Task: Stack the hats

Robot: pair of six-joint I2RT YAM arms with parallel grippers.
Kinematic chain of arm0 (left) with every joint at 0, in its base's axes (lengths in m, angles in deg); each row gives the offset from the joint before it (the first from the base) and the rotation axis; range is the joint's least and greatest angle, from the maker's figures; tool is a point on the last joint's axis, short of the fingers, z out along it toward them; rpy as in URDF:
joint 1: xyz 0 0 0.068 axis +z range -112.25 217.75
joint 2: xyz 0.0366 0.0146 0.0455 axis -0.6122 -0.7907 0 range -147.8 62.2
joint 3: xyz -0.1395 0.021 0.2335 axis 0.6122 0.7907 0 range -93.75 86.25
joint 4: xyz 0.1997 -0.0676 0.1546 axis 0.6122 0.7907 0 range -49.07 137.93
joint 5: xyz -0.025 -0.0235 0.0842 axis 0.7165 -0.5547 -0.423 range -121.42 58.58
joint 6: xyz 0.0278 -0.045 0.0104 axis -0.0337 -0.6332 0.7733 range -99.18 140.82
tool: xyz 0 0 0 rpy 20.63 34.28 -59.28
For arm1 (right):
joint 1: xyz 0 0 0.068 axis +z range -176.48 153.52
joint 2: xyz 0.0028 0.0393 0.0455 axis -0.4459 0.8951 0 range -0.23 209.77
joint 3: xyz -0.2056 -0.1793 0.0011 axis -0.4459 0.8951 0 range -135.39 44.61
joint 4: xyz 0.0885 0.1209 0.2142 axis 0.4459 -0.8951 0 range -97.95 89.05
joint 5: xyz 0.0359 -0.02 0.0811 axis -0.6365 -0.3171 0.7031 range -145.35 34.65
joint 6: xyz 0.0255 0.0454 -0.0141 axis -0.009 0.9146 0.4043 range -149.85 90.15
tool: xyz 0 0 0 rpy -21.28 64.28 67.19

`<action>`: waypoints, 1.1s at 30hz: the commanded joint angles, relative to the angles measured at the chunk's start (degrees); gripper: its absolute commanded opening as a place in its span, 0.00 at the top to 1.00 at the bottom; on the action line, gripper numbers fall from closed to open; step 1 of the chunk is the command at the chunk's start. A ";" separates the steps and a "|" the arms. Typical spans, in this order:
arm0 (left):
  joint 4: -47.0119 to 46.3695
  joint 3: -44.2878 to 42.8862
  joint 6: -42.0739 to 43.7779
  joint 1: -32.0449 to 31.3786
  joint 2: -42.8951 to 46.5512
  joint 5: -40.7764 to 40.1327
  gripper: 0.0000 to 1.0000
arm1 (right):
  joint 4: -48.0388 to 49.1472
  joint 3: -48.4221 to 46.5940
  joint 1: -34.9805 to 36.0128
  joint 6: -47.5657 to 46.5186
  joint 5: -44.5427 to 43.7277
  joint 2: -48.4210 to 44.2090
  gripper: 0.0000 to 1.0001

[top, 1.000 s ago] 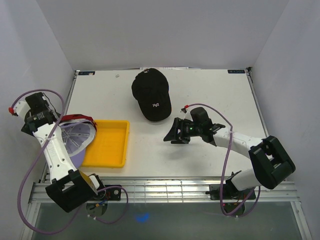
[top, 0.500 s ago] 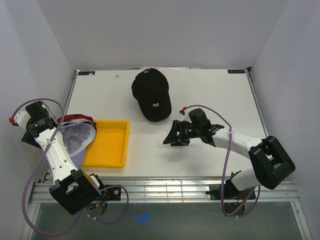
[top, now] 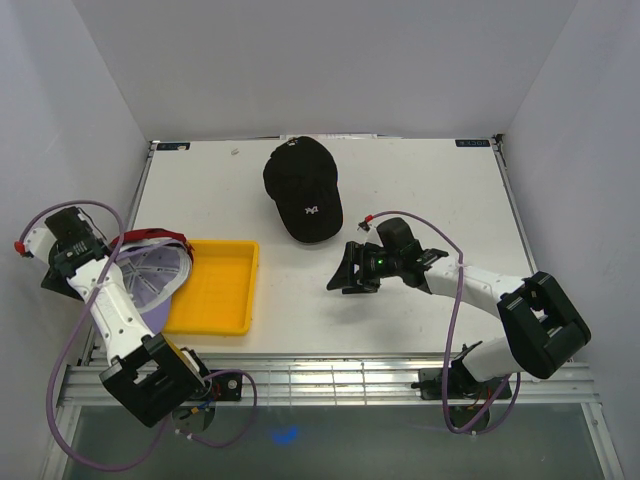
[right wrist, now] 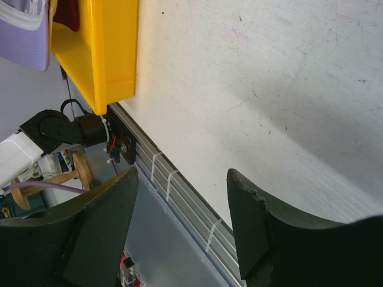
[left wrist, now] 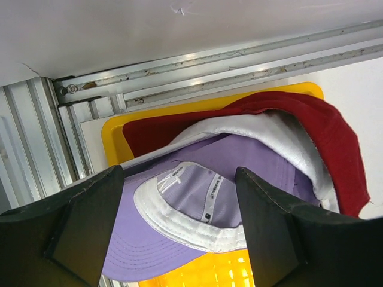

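Observation:
A black cap (top: 303,190) with a white logo lies on the table at the back centre. A lavender cap (top: 150,280) lies upside down, nested in a white cap (left wrist: 269,131) and a dark red cap (left wrist: 326,134), over the left end of the yellow tray (top: 215,288). My left gripper (left wrist: 181,179) is open and empty at the stack's left side, with the lavender cap (left wrist: 197,179) showing between its fingers. My right gripper (top: 346,270) is open and empty above bare table, just in front of the black cap. No tan cap is in view.
The yellow tray also shows in the right wrist view (right wrist: 108,54), with the lavender brim (right wrist: 27,36) beyond it. A metal rail (top: 330,380) runs along the table's near edge. White walls close in the left, back and right sides.
My left wrist has drawn back a little toward the near edge. My right gripper has shifted slightly toward the near edge. The caps have not moved.

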 commanded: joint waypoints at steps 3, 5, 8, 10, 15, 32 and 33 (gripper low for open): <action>-1.55 2.60 -0.46 1.29 0.48 3.71 0.15 | 0.24 -1.54 0.47 -1.14 0.08 -1.32 0.33; -1.55 2.87 -0.64 1.47 0.57 5.20 0.16 | 0.41 -1.37 0.47 -1.14 -0.01 -1.32 0.33; -1.28 2.78 -0.73 1.47 1.09 6.43 0.19 | 0.85 -1.19 0.56 -0.96 0.08 -1.32 0.34; -1.28 2.78 -0.55 1.47 1.54 7.14 0.21 | 1.20 -0.93 0.56 -0.79 0.08 -1.23 0.33; -1.46 4.18 -0.20 1.47 2.06 10.65 0.28 | 1.82 -0.84 0.82 -0.44 0.17 -0.70 0.34; -2.07 7.17 0.42 1.47 4.96 17.59 0.66 | 2.96 -0.93 1.79 0.88 -0.27 -0.79 0.34; -2.07 7.43 0.33 1.47 5.14 17.86 0.67 | 2.96 -1.10 1.88 0.88 -0.27 -0.70 0.34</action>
